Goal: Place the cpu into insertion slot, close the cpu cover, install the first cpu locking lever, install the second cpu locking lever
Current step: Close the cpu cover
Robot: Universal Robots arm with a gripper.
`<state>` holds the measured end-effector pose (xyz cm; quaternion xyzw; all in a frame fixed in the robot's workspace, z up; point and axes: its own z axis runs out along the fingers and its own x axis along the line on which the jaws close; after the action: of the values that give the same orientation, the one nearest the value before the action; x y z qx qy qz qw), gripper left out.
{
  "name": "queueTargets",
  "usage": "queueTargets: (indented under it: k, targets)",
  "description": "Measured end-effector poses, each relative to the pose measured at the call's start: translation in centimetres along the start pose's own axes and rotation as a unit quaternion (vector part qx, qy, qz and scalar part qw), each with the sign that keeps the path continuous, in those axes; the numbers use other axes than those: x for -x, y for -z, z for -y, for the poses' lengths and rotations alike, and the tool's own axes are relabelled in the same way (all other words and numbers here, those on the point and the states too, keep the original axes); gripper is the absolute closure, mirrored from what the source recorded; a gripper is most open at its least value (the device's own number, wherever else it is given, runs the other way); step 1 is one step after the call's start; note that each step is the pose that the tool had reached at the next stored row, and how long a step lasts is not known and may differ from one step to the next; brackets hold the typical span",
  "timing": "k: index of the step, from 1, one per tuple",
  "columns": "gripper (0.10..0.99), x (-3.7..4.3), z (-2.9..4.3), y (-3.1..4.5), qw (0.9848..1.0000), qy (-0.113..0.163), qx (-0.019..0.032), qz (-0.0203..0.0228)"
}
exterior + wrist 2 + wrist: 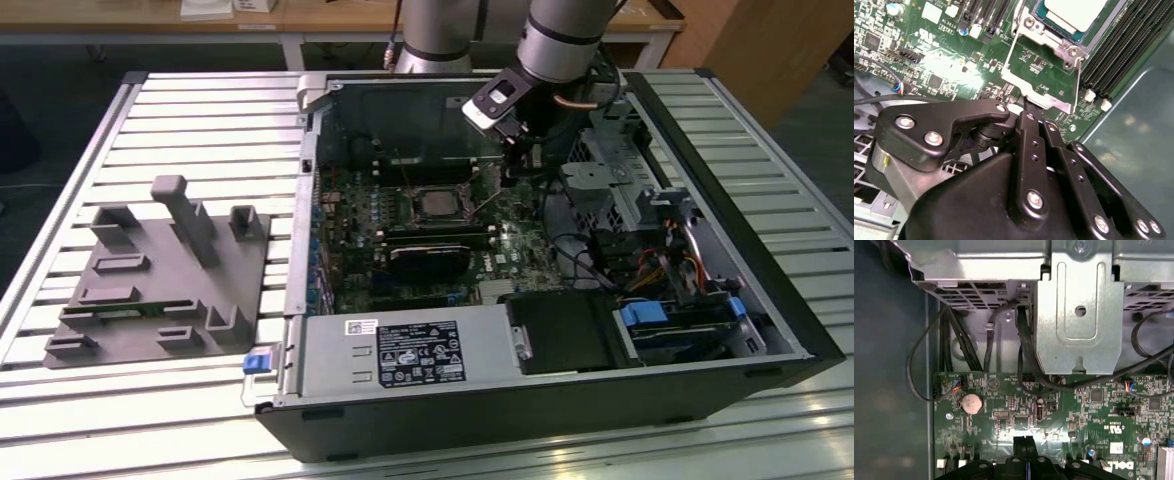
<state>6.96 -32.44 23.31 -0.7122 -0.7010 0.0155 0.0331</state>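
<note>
Tool (1026, 109) low beside insertion slot (1054, 42), arm upright.

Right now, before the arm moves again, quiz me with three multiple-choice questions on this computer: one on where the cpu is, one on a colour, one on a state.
1. Where is the cpu?
A. on the grey fixture
B. in the insertion slot
C. on the power supply box

2. What colour is the circuit board around the slot?
A. red
B. white
C. green

3. How is the computer case?
A. open, board exposed
B. shut by a side panel
C. wrapped in plastic

Answers: 1 B, its pale face sits inside the metal rim; 2 C, green shows in both wrist views; 3 A, the exterior view looks straight onto the board.
</note>
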Motion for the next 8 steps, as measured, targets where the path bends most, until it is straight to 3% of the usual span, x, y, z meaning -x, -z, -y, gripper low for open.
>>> queueTargets:
  k: [8]
  targets:
    - [0.98, 0.0, 0.23, -0.01, 1.0, 0.0, -0.0001, 0.0]
